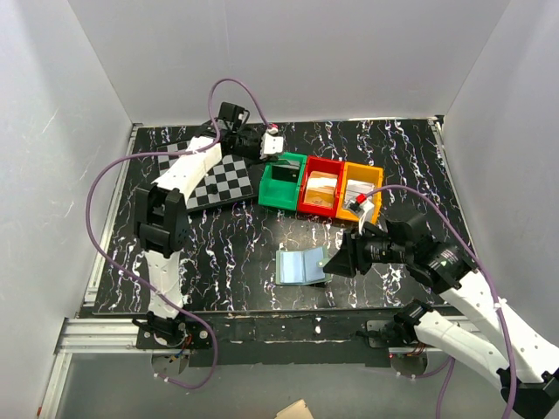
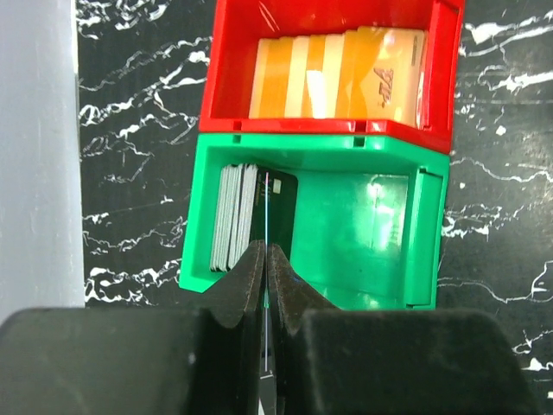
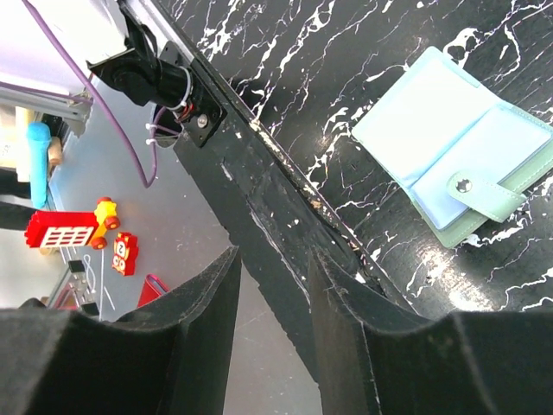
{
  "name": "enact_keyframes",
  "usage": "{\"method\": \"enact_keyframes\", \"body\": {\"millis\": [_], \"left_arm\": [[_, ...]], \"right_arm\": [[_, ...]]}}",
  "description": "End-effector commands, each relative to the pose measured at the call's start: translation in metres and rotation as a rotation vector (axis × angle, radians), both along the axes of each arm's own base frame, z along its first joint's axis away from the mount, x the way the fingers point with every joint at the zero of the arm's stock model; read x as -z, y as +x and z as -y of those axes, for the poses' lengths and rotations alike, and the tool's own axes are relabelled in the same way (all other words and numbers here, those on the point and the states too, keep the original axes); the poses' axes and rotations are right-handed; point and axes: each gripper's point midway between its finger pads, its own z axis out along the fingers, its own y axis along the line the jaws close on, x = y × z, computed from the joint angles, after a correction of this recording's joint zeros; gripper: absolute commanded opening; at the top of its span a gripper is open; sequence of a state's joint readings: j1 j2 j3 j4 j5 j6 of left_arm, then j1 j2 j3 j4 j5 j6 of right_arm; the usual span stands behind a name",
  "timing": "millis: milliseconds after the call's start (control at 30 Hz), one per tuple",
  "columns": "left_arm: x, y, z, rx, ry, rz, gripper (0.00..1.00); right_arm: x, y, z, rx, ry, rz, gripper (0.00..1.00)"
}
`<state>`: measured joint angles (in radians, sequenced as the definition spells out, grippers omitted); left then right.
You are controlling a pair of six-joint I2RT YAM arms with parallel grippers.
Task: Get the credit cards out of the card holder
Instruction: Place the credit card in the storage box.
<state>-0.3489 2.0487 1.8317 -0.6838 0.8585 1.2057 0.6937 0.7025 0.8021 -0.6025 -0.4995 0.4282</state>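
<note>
My left gripper (image 2: 266, 251) has its jaws pressed nearly together, clamped on a thin credit card (image 2: 268, 207). I see the card edge-on, as a pale line running up between the two black fingers (image 2: 246, 281). Its far end hangs over the open green bin (image 2: 371, 156). Inside that bin a stack of cards (image 2: 233, 216) stands on edge against the left wall, with a dark card (image 2: 281, 194) leaning just beside it. The rest of the bin floor is bare green. Touching the green bin's far wall is the red bin (image 2: 225, 69), which holds a fan of orange and yellow cards (image 2: 337, 73). From the overhead camera an orange bin (image 1: 360, 190) closes the row, and a checkerboard mat (image 1: 223, 179) lies next to the green one, under my left arm.

My right gripper (image 3: 275, 259) has its jaws apart with nothing between them. Through the gap I see the scuffed near edge of the black marbled table (image 3: 285, 43) and part of the grey floor beyond it. The card holder (image 3: 458, 147) lies open on that table, near these fingers but not in their grasp, with its pale blue pocketed inside facing up. Its sage-green snap tab (image 3: 484, 186) is folded across one half. I cannot tell whether any cards remain in its pockets. Overhead, the holder sits near the front of the table, well apart from the bins.
</note>
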Motion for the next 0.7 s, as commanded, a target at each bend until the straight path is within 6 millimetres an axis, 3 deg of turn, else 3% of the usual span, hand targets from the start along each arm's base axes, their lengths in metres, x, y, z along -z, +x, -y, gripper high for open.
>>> {"method": "enact_keyframes", "body": {"millis": [0,667], "left_arm": [[0.008,0.0,0.001,0.042,0.075,0.06,0.0],[0.035,0.009,0.033,0.085,0.155,0.141,0.0]], "right_arm": [[-0.017,0.008,-0.006,0.015,0.056,0.049,0.45],[-0.013,0.011,-0.006,0.029,0.054,0.053,0.43]]}}
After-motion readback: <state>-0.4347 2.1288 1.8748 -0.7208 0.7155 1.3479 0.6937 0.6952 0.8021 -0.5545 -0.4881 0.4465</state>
